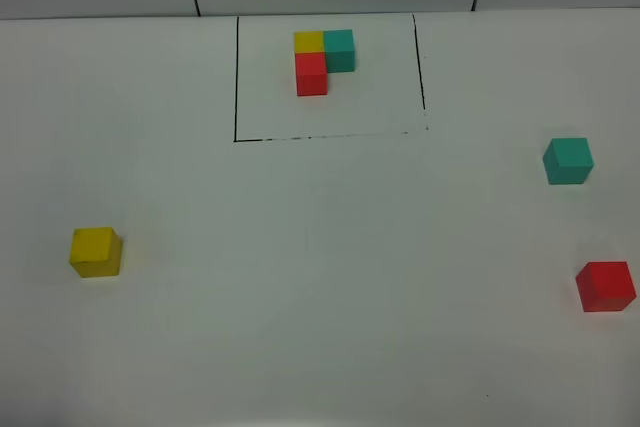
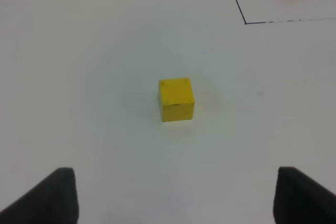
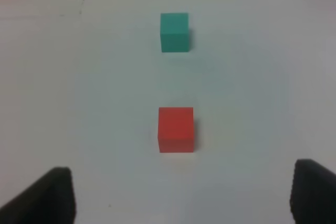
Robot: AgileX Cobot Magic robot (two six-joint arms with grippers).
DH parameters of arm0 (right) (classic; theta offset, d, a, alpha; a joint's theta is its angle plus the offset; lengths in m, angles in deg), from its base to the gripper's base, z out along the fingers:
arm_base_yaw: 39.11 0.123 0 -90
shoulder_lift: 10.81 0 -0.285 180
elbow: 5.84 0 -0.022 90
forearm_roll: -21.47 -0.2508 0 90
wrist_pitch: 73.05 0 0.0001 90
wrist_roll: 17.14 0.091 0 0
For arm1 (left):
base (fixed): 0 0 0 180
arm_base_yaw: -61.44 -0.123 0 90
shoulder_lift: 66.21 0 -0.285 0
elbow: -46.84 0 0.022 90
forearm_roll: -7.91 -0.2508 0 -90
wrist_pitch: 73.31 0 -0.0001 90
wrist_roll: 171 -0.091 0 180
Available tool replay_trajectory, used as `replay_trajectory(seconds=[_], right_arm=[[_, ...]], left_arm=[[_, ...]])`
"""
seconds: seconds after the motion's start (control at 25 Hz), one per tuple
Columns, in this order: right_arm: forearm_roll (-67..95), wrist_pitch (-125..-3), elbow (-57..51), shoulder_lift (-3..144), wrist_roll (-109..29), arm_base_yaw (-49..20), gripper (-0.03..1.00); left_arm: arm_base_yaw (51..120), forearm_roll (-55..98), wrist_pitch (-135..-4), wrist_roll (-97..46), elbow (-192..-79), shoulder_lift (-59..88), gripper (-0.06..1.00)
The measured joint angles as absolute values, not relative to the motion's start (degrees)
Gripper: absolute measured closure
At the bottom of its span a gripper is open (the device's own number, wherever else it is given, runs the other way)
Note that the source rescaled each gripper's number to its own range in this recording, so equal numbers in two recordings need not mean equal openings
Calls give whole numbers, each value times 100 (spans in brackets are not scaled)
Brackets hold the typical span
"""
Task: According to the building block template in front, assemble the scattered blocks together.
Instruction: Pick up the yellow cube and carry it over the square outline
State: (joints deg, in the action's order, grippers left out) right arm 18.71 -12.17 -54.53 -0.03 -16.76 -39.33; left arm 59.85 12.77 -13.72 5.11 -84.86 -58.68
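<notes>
At my left wrist camera, the left end effector (image 2: 176,184) is spread wide with nothing in it. Just ahead of it, straight in line with the gap, sits the yellow block (image 2: 177,99) on the white bench (image 1: 320,277). The block looks turned a tiny bit, so its sides are not quite square to the two dark tips. I think a small twist of the wrist would help before I go down on it.

At my right wrist camera, the right end effector (image 3: 184,182) is spread wide too and holds nothing. The red block (image 3: 176,129) lies straight ahead, in the middle of the gap. Past it, on the same line, is the green block (image 3: 174,32).

From the high camera, yellow sits alone on the left side, so my left arm is the near one for it. Red and green are both on the right side, so they are for my right arm. Each block is a cube, so no side is longer than another.

Far back in the middle is the template (image 1: 324,60), inside thin black lines (image 1: 236,77). There yellow and green touch side by side, and red touches yellow on the near side. No loose block touches another, so I judge the building is not started.
</notes>
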Motion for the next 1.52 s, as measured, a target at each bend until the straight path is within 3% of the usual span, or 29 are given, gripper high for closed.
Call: replay_trajectory(seconds=[1.52], right_arm=[[1871, -1217, -5453, -3, -1676, -3933, 28]], left_arm=[[5985, 1277, -1372, 511, -8486, -5868, 16]])
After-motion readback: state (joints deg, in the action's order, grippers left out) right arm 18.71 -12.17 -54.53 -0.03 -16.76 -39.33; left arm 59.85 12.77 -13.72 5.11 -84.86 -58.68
